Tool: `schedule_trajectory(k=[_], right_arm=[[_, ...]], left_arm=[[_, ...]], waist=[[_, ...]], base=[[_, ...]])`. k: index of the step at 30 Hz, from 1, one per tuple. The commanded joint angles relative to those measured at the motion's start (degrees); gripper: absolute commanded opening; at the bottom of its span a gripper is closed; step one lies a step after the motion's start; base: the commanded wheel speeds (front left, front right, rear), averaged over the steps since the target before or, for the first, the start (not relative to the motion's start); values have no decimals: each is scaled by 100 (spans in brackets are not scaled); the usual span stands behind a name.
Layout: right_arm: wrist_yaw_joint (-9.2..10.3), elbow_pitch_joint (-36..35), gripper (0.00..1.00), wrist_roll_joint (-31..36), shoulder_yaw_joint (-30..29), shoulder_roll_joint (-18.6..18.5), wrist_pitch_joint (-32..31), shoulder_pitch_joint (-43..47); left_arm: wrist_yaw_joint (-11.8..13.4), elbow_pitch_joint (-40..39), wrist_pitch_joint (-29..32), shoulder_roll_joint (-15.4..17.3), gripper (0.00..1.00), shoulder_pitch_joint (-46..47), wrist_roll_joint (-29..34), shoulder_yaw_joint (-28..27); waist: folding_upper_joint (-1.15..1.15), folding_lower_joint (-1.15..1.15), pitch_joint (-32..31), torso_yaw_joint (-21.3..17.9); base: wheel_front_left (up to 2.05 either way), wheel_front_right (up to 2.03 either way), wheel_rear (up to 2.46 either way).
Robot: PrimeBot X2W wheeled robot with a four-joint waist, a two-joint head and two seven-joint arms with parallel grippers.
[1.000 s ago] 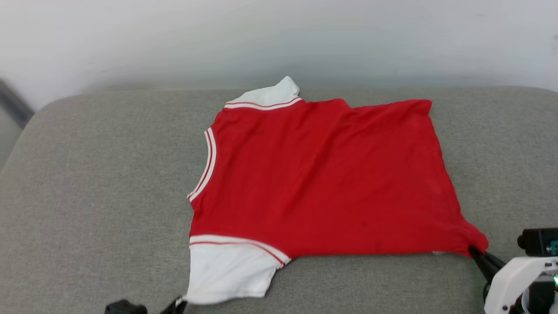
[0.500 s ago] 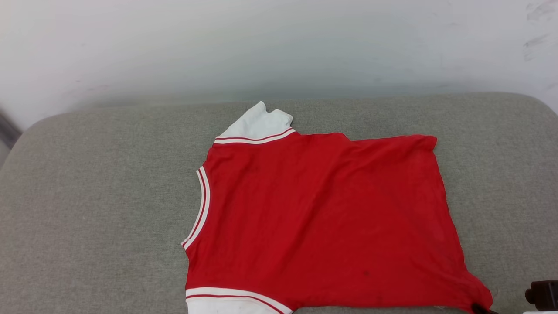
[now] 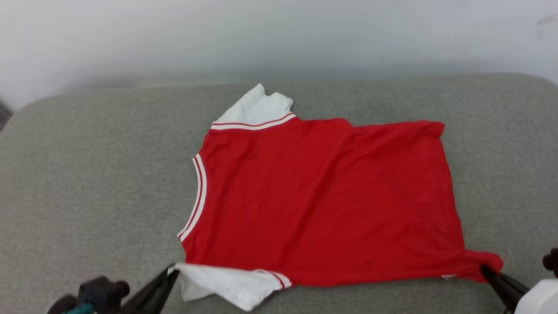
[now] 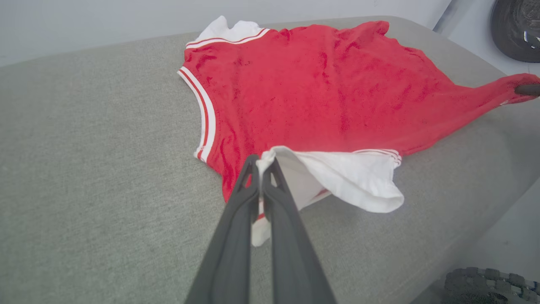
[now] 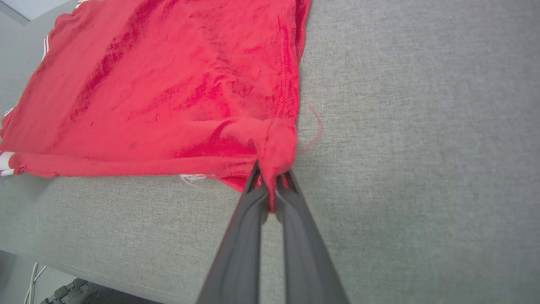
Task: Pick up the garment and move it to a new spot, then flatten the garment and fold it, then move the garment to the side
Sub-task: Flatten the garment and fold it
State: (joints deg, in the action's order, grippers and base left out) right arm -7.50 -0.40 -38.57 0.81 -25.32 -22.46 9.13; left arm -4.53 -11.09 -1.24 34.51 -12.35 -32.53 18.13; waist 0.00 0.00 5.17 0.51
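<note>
The garment (image 3: 322,196) lies spread on the grey cushion, plain red side up, collar to the left and hem to the right. Its far white sleeve (image 3: 255,109) lies flat. My left gripper (image 3: 172,269) is shut on the near white sleeve (image 4: 337,173), which is lifted and curled over the cushion. My right gripper (image 3: 484,269) is shut on the near hem corner (image 5: 274,147), which is bunched and pulled out to a point. In the left wrist view the garment (image 4: 320,84) stretches away to my right gripper's tip (image 4: 527,89).
The grey cushion (image 3: 96,183) has wide bare fabric left of the garment and a strip on its right. A pale wall (image 3: 279,35) rises behind it. The cushion's front edge drops to the floor, where a dark wheel (image 4: 485,287) shows.
The head camera has tilted up and then back down. The near white sleeve, flat a second ago, is now lifted and folded toward the garment in my left gripper.
</note>
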Motion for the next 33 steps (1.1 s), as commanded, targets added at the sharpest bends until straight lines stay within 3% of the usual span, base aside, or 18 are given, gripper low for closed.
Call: schedule_trajectory(k=[1, 13, 26, 27, 28, 29, 30, 33], right_arm=[[3, -68, 0, 65, 12, -8, -50, -163], [3, 232, 0, 446, 5, 73, -306, -1450], [3, 1108, 0, 745, 510, 49, -137, -2327], [4, 1173, 0, 757, 550, 47, -99, -2351], [4, 1241, 0, 765, 591, 53, -95, -2364], [4, 1297, 16, 835, 607, 45, -24, -2385], [6, 1340, 100, 870, 610, 58, 44, -2408], [6, 1455, 100, 1012, 622, 92, 135, -2420]], left_arm=[[-28, 3, -6, 24, 0, 266, 42, -37], [-119, 970, 80, -224, 0, 2258, 268, 65], [-190, 2443, -261, -624, 0, 3336, 563, 463], [-195, 2545, -299, -671, 31, 3375, 573, 498], [-195, 2639, -332, -713, 78, 3406, 592, 533], [-195, 2735, -353, -749, 100, 3428, 603, 558], [-180, 2820, -383, -781, 100, 3448, 616, 575], [-85, 3008, -482, -896, 100, 3393, 549, 550]], waist=[[0, 0, 176, 8], [0, 0, 1290, 30], [0, 0, 1664, 81], [0, 0, 1658, 86], [0, 0, 1646, 89], [0, 0, 1624, 90], [0, 0, 1592, 89], [0, 0, 1451, 87]], base=[[0, 0, 0], [0, 0, 0], [0, 0, 0], [0, 0, 0], [0, 0, 0], [0, 0, 0], [0, 0, 0], [0, 0, 0]])
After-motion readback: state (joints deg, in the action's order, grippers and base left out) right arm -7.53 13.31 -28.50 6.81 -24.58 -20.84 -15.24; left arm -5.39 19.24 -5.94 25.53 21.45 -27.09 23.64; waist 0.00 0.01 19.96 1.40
